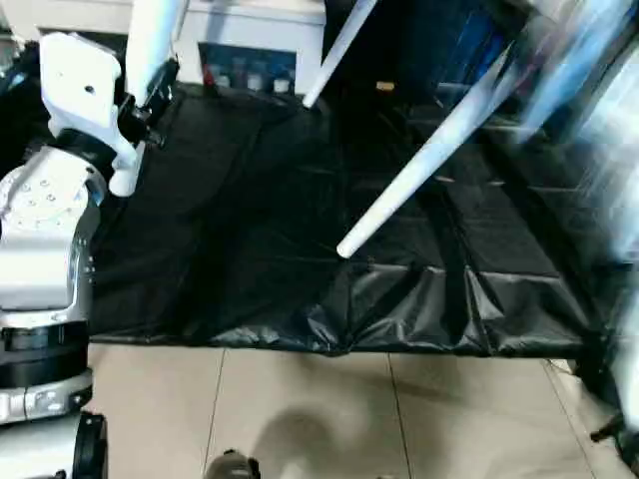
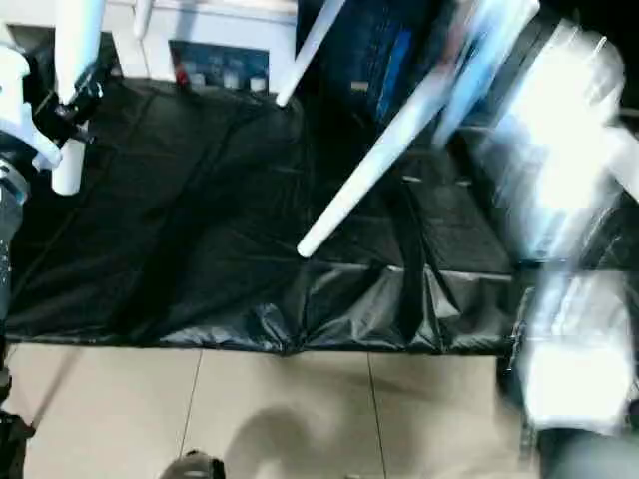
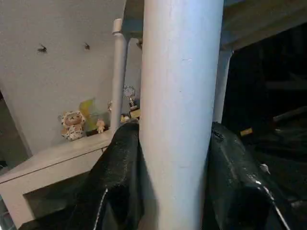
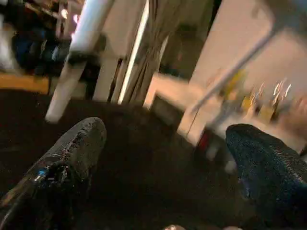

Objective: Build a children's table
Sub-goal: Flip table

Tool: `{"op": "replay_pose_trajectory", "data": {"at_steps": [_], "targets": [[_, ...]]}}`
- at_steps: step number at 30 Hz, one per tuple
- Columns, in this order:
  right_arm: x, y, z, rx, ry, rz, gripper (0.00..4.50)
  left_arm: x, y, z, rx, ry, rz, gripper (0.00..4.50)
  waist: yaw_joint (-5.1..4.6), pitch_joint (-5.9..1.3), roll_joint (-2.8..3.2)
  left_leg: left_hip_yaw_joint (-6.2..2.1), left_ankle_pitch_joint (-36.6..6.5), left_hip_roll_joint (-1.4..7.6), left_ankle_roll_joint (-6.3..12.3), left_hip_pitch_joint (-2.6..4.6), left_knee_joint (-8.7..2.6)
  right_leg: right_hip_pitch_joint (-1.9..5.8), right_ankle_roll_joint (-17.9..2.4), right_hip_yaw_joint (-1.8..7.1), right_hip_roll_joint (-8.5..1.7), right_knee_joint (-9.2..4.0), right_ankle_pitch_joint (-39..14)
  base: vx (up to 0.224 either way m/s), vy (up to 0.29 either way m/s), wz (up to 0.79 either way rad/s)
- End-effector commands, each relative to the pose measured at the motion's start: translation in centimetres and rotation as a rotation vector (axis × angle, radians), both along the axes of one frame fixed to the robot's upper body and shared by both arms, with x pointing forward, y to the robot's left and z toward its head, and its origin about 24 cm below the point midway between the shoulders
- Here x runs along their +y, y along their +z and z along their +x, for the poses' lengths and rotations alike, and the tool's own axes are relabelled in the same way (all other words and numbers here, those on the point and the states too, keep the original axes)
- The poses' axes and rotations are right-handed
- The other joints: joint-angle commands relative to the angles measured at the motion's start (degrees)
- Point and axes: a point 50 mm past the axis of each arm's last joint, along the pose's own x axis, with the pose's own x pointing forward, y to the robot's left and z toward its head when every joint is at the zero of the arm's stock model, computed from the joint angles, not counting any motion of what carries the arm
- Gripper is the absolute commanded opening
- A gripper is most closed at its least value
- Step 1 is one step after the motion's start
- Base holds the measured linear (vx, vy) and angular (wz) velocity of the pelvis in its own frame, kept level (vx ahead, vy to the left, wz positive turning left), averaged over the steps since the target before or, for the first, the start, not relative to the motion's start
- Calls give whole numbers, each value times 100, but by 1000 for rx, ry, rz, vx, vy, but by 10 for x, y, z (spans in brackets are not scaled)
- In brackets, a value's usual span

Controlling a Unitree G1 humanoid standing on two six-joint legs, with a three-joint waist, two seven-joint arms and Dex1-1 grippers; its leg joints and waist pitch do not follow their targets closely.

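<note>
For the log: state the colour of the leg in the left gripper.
White; the leg shows best in the left wrist view.

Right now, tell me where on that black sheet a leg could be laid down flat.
The black sheet lies bare across its left and middle stretch, between the left gripper clamping one leg and the slanting leg hanging over the right half. The front edge beside the tiled floor looks free too. The right side is crowded and blurred; avoid it.

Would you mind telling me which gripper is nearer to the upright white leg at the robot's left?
Left. The left gripper is shut on that leg; the right gripper, jaws open, is apart from it.
</note>
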Motion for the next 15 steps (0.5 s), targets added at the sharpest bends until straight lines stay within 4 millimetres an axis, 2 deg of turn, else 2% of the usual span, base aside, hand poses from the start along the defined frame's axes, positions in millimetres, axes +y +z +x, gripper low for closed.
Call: {"op": "replay_pose_trajectory", "data": {"at_steps": [1, 2, 3, 4, 5, 6, 9, 12, 13, 14, 15], "targets": [[-2, -28, -10, 87, -68, -44, 450, 1, -2, 4, 12, -16, 1, 170, -13, -458, 242, -116, -1728, 104, -507, 365, -476, 95, -936, 88, -203, -442, -486, 0, 0, 0], [-4, -37, -12, 119, -89, -45, 450, 2, -3, 4, 16, -15, 0, 169, -30, -445, 210, -115, -1780, 102, -525, 360, -486, 91, -919, 93, -197, -458, -514, 0, 0, 0], [-6, -44, -13, 143, -110, -51, 450, 3, -4, 4, 18, -16, -2, 168, -26, -418, 233, -129, -2061, 91, -582, 362, -518, 92, -901, 91, -212, -484, -861, 0, 0, 0], [-9, -50, -14, 167, -129, -53, 450, 4, -6, 4, 21, -17, 0, 168, -45, -422, 199, -139, -2332, 96, -641, 377, -527, 97, -875, 90, -232, -517, -1242, 0, 0, 0], [-10, -54, -14, 179, -142, -52, 450, 4, -6, 4, 23, -18, 1, 168, -48, -426, 194, -149, -2375, 100, -653, 379, -526, 98, -878, 91, -245, -517, -1338, 0, 0, 0], [-16, -65, -14, 216, -196, -60, 450, 4, -8, 4, 27, -22, 5, 167, -65, -408, 214, -157, -2448, 100, -660, 371, -532, 80, -871, 92, -253, -533, -1514, 0, 0, 0], [-21, -72, -13, 247, -262, -58, 450, 5, -10, 4, 29, -26, 11, 167, -96, -370, 208, -167, -2612, 100, -677, 378, -543, 47, -786, 101, -264, -586, -1916, 0, 0, 0], [-27, -72, -1, 255, -357, -23, 450, 6, -11, 4, 30, -31, 23, 166, -121, -360, 190, -184, -2739, 93, -711, 382, -544, 27, -741, 93, -280, -603, -2203, 0, 0, 0], [-29, -71, 7, 253, -401, -12, 450, 7, -12, 4, 32, -29, 26, 166, -140, -364, 136, -183, -2732, 90, -716, 375, -546, 32, -734, 85, -276, -606, -2242, 0, 0, 0], [-30, -70, 11, 252, -423, -10, 450, 8, -13, 4, 32, -29, 26, 166, -150, -371, 151, -190, -2685, 86, -722, 359, -549, 44, -751, 78, -282, -590, -2214, 0, 0, 0], [-31, -70, 14, 257, -444, -10, 450, 9, -13, 4, 33, -27, 28, 166, -151, -369, 141, -183, -2667, 89, -721, 359, -548, 34, -748, 79, -277, -593, -2190, 0, 0, 0]]}}
